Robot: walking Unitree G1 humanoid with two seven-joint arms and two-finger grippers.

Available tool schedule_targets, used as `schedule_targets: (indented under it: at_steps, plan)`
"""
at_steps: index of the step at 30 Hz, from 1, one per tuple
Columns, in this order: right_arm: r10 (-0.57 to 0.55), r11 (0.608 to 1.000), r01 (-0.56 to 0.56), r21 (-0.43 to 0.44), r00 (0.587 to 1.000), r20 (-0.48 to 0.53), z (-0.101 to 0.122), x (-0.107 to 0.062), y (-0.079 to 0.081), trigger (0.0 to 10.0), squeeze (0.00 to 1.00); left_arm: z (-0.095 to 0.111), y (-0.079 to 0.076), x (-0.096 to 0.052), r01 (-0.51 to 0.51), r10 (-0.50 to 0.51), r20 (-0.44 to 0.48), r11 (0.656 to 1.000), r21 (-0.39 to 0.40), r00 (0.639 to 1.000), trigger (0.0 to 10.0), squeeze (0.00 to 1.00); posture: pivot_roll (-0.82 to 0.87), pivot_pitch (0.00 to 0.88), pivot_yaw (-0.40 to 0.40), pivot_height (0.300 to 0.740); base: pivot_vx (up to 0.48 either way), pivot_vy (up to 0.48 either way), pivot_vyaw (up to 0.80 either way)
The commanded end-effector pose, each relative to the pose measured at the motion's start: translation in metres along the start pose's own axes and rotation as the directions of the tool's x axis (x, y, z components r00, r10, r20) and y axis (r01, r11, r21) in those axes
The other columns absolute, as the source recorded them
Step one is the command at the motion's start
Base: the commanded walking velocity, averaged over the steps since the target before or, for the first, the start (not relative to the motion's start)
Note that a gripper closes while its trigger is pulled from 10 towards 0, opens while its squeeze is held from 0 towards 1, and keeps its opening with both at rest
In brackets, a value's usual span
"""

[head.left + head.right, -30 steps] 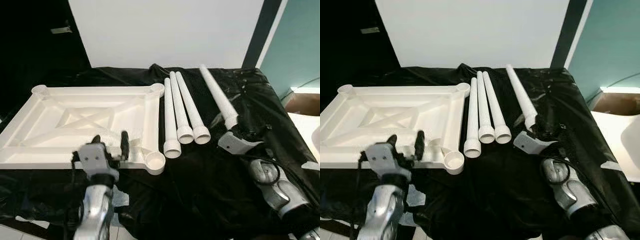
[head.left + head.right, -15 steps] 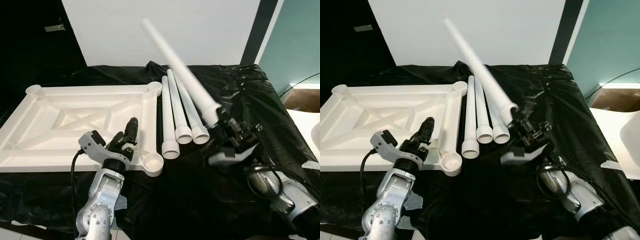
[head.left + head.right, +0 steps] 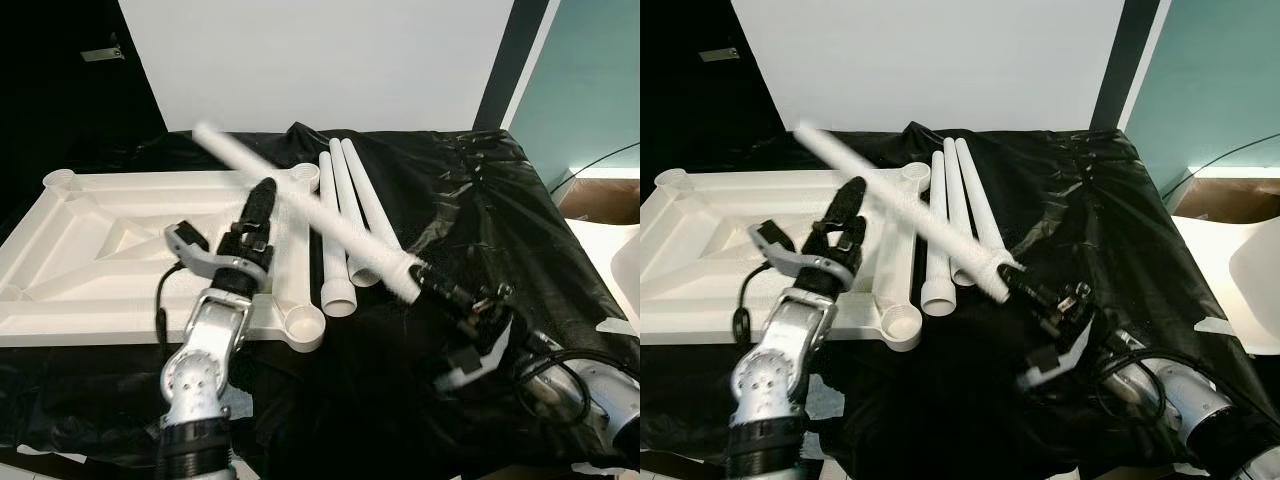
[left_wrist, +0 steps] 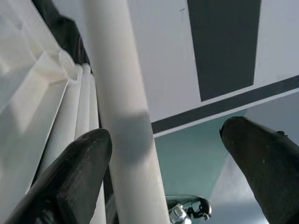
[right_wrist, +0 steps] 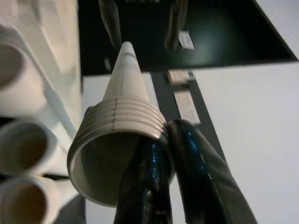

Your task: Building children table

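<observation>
right gripper [image 3: 425, 281] clamps table leg [image 3: 300, 205] end; left gripper [image 3: 258, 212] open around shaft.

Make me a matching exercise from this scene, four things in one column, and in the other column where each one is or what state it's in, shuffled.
Things
1. Long white plastic table leg
2. Three white plastic legs
3. White ribbed plastic tabletop
4. Left gripper

States
A. Lying side by side on the black sheet
B. Open, fingers either side of the raised leg
C. Lifted at a slant, threaded end pinched by the right gripper
D. Underside up, corner sockets showing

Pairs: 1-C, 2-A, 3-D, 4-B
</observation>
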State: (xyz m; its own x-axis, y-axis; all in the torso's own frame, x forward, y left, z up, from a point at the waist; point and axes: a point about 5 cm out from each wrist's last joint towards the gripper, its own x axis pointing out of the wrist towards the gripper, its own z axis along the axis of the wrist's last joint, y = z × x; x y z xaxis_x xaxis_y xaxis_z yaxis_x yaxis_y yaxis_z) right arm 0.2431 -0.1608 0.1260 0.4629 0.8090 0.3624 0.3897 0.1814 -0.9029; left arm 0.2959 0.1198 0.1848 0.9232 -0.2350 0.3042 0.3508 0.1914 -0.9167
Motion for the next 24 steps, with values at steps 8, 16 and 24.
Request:
schedule_targets:
  at_steps: [8, 16, 24]
  plan:
    - [-0.014, 1.000, 0.013, 0.014, 0.993, 0.116, 0.004, -0.008, -0.002, 0.0, 0.00, -0.009, -0.002, 0.000, 0.207, -0.208, -0.035, 0.977, -0.044, 0.977, 10.0, 0.00, 0.05, 0.000, 0.012, 0.740, 0.000, 0.000, 0.00]
    - [-0.030, 0.997, 0.018, 0.070, 0.986, 0.165, 0.009, -0.024, 0.002, 0.0, 0.00, -0.013, 0.002, 0.002, 0.198, -0.199, -0.033, 0.980, -0.011, 0.980, 0.0, 0.00, 0.05, 0.000, 0.014, 0.740, 0.000, 0.000, 0.00]
    - [-0.063, 0.996, 0.057, 0.071, 0.995, 0.073, 0.000, -0.029, 0.008, 10.0, 0.00, -0.003, -0.004, 0.002, 0.246, -0.245, 0.038, 0.969, -0.026, 0.969, 0.0, 0.00, 0.05, 0.000, 0.024, 0.740, 0.000, 0.000, 0.00]
